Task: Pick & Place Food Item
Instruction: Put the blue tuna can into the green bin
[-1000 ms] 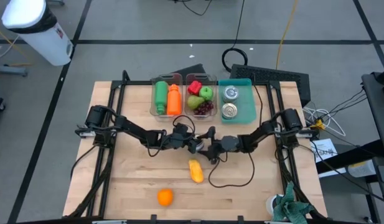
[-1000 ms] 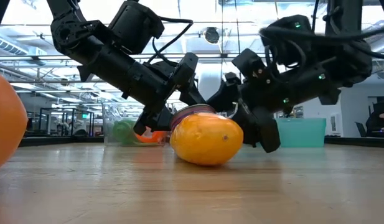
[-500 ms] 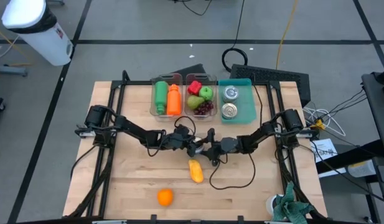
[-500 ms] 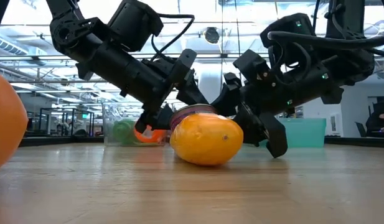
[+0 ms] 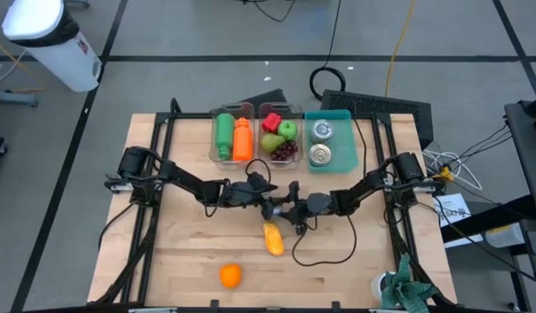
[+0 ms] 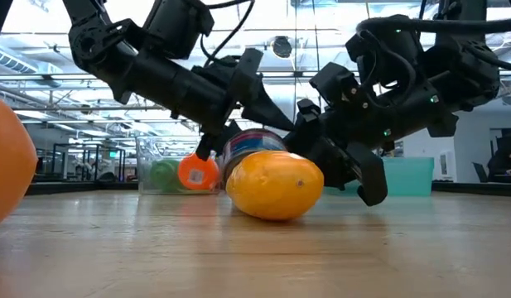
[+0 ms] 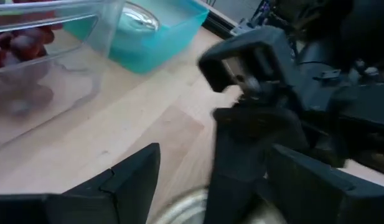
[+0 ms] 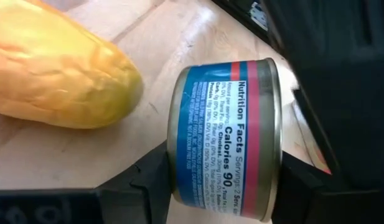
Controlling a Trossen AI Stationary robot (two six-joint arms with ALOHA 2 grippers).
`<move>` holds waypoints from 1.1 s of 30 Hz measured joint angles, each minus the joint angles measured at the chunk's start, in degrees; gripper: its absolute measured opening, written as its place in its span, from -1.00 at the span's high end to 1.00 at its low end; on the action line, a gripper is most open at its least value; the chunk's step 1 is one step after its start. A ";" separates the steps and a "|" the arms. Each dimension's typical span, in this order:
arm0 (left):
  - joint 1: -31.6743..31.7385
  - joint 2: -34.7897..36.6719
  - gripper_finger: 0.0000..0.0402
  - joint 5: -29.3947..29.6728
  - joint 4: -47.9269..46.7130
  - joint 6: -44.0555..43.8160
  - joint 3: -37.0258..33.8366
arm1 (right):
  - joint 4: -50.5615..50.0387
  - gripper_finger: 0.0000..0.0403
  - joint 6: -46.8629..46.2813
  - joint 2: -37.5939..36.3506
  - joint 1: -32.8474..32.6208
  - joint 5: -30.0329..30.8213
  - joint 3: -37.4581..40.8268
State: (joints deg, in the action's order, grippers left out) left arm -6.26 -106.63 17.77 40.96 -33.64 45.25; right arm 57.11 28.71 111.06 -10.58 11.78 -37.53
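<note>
Blue-labelled metal can (image 8: 226, 134) sits mid-table beside the yellow mango (image 5: 273, 238), clamped between the right gripper (image 5: 291, 212) fingers. Left gripper (image 5: 269, 202) is spread, just opposite. Rigid, smooth, likely slippery; best held across the curved wall.

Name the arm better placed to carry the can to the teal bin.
Right: the can sits between its fingers, and the teal bin lies on its side. The left gripper only crowds it.
</note>
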 joint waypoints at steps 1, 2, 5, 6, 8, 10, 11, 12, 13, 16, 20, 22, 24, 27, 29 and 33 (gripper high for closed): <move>0.02 0.22 -0.49 -0.06 -0.15 0.58 -0.05 | 0.00 0.09 -0.01 -0.01 -0.05 -0.04 0.01; -0.01 0.64 -0.49 -0.08 -0.21 1.30 -0.07 | -0.01 0.09 0.07 -0.01 -0.05 -0.01 0.01; -0.04 3.49 -0.49 -1.09 0.14 3.83 -0.04 | -0.26 0.09 -0.41 -0.01 -0.05 0.01 0.01; -0.05 4.63 -0.49 -1.15 0.06 4.76 -0.04 | -0.27 0.09 -0.72 -0.01 -0.05 0.14 0.01; -0.05 7.26 -0.49 -1.22 -0.38 6.67 -0.04 | -0.53 0.09 -1.43 -0.40 -0.08 0.79 0.05; -0.09 10.44 -0.49 -1.24 -1.23 8.73 -0.04 | -2.40 0.09 -1.71 -2.45 -0.69 3.45 0.48; -0.16 12.07 -0.49 -1.22 -1.40 9.57 -0.02 | -4.06 0.09 -1.62 -3.67 -0.91 4.40 0.63; -0.23 13.97 -0.49 -1.22 -2.58 10.50 0.00 | -6.01 0.09 -1.13 -5.25 -1.21 5.40 0.60; -0.40 15.53 -0.49 -1.22 -3.64 11.40 0.00 | -8.66 0.09 -0.76 -7.31 -1.47 6.84 0.60; -0.69 19.36 -0.49 -1.20 -7.23 13.89 0.05 | -16.02 0.09 -0.16 -14.97 -1.97 11.50 0.47; -0.90 22.22 -0.49 -0.86 -10.91 15.99 0.04 | -28.85 0.09 -1.17 -24.88 -1.33 17.31 0.52; -0.85 22.63 -0.49 -0.71 -11.36 16.85 0.04 | -33.97 0.09 -1.30 -29.66 -0.49 21.02 0.52; -0.79 22.71 -0.49 -0.44 -11.44 17.49 0.04 | -38.65 0.09 -1.28 -34.16 0.64 25.57 0.51; -0.79 22.71 -0.49 0.82 -12.93 18.12 0.04 | -46.96 0.09 -1.28 -39.93 3.04 30.73 0.47; -0.62 22.71 -0.49 1.45 -14.77 18.18 0.04 | -52.69 0.09 -1.27 -43.12 5.22 33.09 0.47; -0.27 22.71 -0.49 1.83 -16.45 17.99 0.04 | -64.95 0.09 -1.85 -45.73 11.63 33.07 0.46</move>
State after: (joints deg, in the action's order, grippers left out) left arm -6.52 -83.92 19.60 24.51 -15.65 45.30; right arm -7.84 26.86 65.33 1.05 44.85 -37.07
